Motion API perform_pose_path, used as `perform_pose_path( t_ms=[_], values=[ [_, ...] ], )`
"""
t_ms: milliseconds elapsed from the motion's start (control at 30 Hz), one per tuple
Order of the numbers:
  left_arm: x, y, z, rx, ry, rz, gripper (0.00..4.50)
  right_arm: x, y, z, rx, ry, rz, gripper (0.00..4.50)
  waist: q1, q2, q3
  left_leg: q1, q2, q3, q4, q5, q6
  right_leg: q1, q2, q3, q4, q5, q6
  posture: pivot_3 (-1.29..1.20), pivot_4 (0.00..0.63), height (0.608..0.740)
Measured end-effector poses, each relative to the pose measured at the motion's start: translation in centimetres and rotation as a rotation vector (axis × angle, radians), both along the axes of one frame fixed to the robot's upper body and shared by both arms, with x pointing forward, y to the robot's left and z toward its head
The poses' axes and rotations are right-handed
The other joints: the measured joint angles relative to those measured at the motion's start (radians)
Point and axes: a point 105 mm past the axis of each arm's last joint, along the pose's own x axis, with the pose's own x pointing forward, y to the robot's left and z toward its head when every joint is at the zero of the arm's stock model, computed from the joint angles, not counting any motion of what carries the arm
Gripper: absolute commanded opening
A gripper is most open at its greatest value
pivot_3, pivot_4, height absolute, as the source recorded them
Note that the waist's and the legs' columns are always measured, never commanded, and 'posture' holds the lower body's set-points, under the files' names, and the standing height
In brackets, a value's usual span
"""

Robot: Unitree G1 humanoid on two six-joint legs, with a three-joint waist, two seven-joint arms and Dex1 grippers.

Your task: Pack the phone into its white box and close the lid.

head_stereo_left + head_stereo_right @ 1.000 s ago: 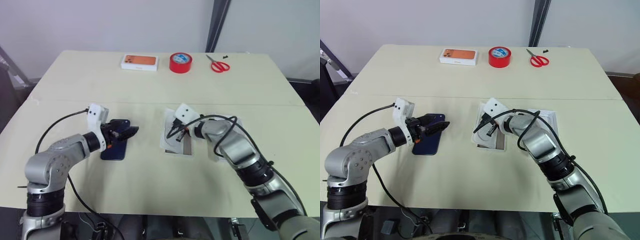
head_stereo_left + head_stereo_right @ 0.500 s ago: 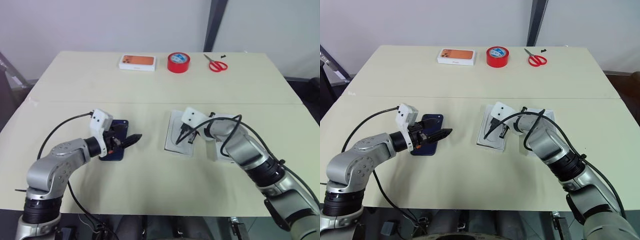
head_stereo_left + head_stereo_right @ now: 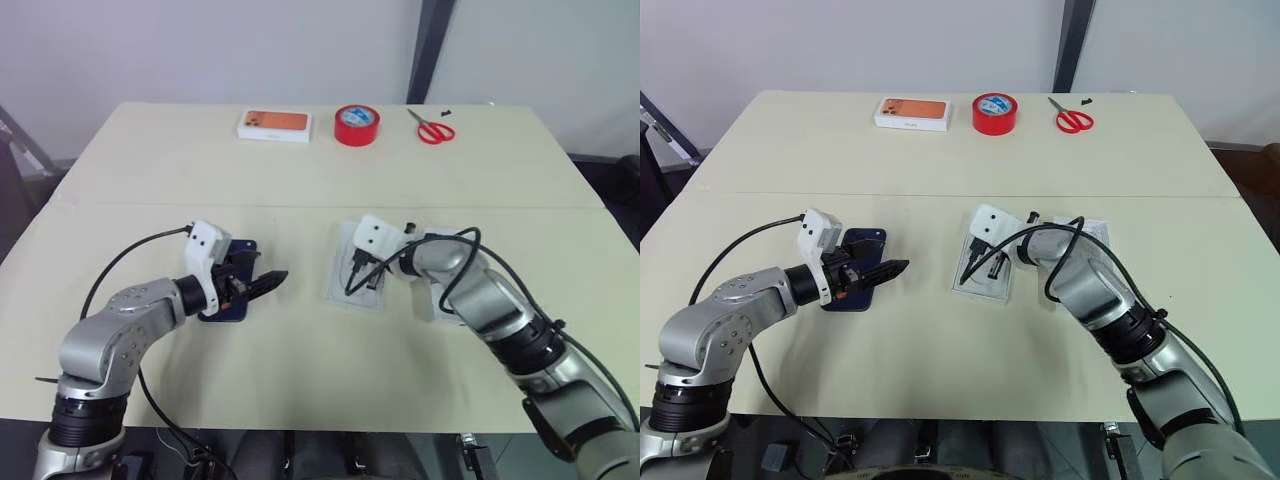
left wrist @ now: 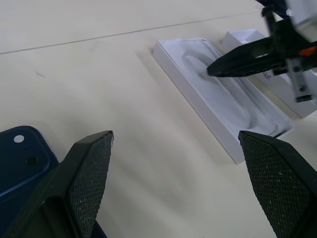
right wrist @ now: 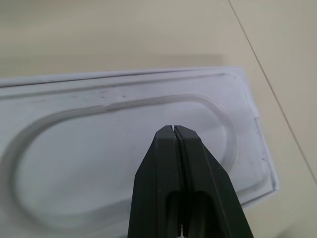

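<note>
On the table (image 3: 300, 380) the phone (image 3: 232, 290) lies left, the insert (image 3: 362, 278) sits right of it, well apart; the lid (image 3: 1080, 232) lies just right of the insert; along the far edge stand a box (image 3: 275, 124), tape (image 3: 358, 125) and scissors (image 3: 432, 127), left to right.

Navy-blue phone (image 3: 232, 290); white insert (image 3: 357, 279); red tape roll (image 3: 358, 125); red-handled scissors (image 3: 434, 127); orange-pictured white box (image 3: 274, 125); beige table (image 3: 300, 190).
</note>
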Motion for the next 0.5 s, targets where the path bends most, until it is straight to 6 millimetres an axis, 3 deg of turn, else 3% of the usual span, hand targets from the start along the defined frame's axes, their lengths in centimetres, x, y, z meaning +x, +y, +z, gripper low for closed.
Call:
perform_pose_path(
  t_ms=[233,500],
  values=[
    [-0.1,0.0,-0.2,-0.001,0.004,0.007,4.25,1.3,0.0,-0.4,-0.002,-0.031,-0.029,0.04,0.000,0.000,0.000,0.000,0.000,0.000,0.000,0.000,0.000,0.000,0.000,0.000,0.000,0.000,0.000,0.00,0.150,0.729],
    [-0.3,-0.2,-0.1,0.000,-0.001,0.006,4.25,-1.0,0.1,-1.1,-0.027,0.039,0.064,0.04,0.001,0.000,0.000,0.000,0.000,0.000,0.000,0.000,0.000,0.000,0.000,0.000,0.000,0.000,0.000,0.00,0.150,0.729]
  ],
)
